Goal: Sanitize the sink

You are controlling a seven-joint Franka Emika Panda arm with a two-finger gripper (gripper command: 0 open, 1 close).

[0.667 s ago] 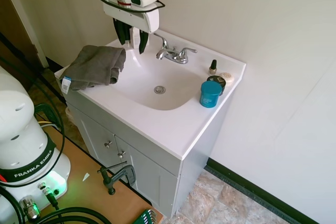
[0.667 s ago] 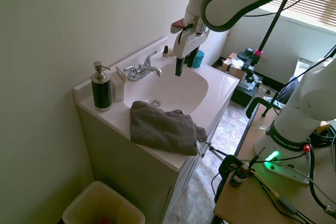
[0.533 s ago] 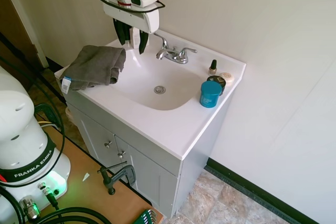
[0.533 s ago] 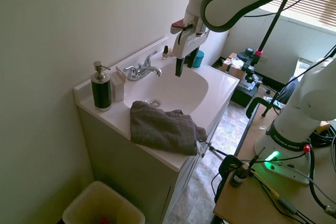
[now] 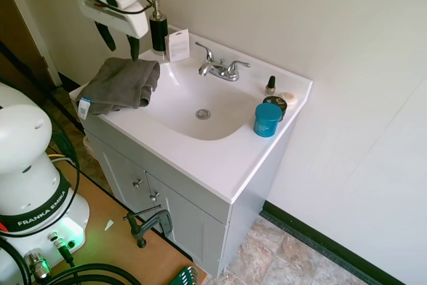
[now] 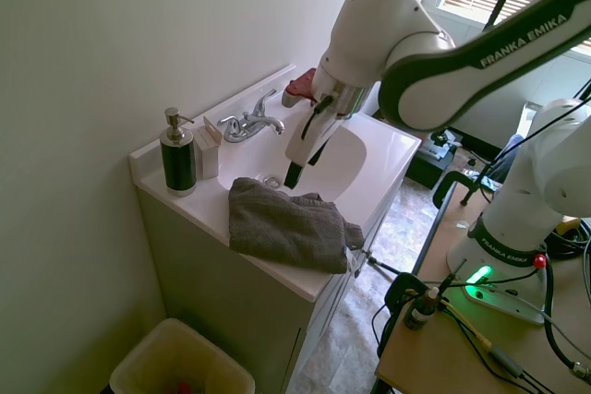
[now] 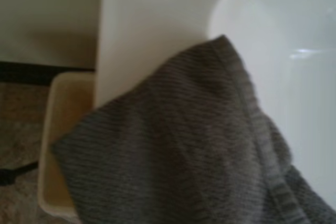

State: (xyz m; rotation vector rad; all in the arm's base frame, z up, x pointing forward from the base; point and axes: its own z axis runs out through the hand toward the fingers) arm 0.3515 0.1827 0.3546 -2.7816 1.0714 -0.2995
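The sink [image 5: 200,159] is a glossy white vanity top with an oval basin, a chrome drain [image 5: 203,114] and a chrome faucet [image 5: 220,68]. A crumpled grey towel [image 5: 120,85] lies on its left end, over the front corner. My gripper [image 5: 123,54] hangs open just above the towel's back edge, with nothing between its fingers. From the other side the gripper [image 6: 295,173] is over the towel [image 6: 286,223], beside the basin of the sink [image 6: 383,149]. The wrist view is filled by the towel [image 7: 184,145] on the sink [image 7: 142,35].
A black soap dispenser [image 5: 158,31] and a small white box [image 5: 177,46] stand at the back left corner. A blue jar [image 5: 267,119], a black-lidded jar [image 5: 275,103] and a small bottle [image 5: 271,85] stand on the right. A cream bin [image 6: 180,362] sits on the floor beside the vanity.
The gripper has swung from above the basin near the faucet over to the towel end of the sink. The towel has not moved.
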